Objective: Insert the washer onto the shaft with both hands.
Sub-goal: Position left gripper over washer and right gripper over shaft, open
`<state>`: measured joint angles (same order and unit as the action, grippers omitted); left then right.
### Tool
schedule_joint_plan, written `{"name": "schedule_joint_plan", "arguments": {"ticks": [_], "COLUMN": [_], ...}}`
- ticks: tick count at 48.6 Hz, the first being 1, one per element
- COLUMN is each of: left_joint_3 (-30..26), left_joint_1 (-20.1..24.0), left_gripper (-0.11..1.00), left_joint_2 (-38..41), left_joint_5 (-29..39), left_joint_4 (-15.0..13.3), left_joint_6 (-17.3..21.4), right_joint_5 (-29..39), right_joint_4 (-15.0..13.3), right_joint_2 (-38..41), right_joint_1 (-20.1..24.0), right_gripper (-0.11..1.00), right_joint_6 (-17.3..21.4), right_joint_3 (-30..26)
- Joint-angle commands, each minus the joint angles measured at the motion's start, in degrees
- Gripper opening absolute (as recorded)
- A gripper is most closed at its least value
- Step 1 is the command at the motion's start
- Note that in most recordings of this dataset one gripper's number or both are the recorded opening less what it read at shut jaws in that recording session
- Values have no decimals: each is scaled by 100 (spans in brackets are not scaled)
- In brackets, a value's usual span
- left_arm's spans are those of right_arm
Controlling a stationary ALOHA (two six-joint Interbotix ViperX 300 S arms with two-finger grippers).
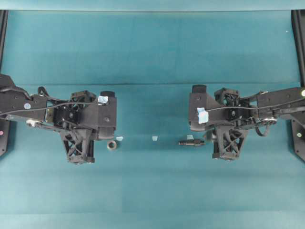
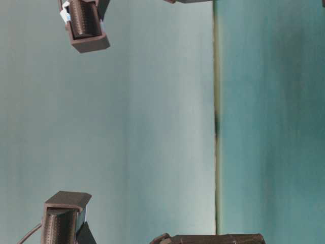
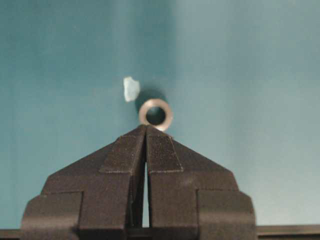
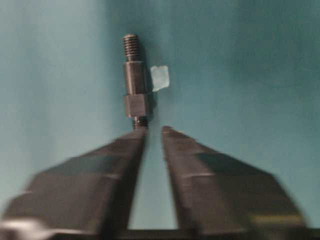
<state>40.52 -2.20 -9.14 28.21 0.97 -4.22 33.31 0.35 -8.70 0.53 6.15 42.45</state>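
Observation:
The washer, a small grey-tan ring, lies flat on the teal table. In the left wrist view it sits just beyond the tips of my left gripper, which is shut and empty. In the overhead view the left gripper hangs just left of the ring. The shaft, a dark stepped rod with threaded ends, lies on its side. In the right wrist view it lies just ahead of the left fingertip of my right gripper, which is open by a narrow gap and empty. In the overhead view the right gripper is at the shaft's right end.
Pale tape scraps lie beside the washer, mid-table and by the shaft. Black frame posts stand at both table sides. The table-level view shows only parts of the grippers' bodies.

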Motion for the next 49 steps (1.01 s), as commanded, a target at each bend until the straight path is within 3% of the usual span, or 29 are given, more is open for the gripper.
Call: {"name": "schedule_joint_plan", "arguments": {"ticks": [1,13,15,49], "left_joint_3": [-79,-88,-79,-88], "left_joint_1": [-9,-9,-18,-105], "left_gripper": [14,84,90,88], "left_joint_2": [-18,123,141,826], "left_joint_5": [-18,-18,-18,-334], "left_joint_4": [9,9,9,9], "left_joint_6": [-9,26,26,-26], "right_joint_5": [-18,-18,-26,-396], "right_joint_4": [-53,-396,-457,-483], "right_joint_2": [-9,132,167,694], "right_joint_1": [26,9,18,44], "right_gripper": [16,82,89,87], "right_joint_6": [9,26,26,53], "right_joint_3": [-79,-97,-123,-185]}}
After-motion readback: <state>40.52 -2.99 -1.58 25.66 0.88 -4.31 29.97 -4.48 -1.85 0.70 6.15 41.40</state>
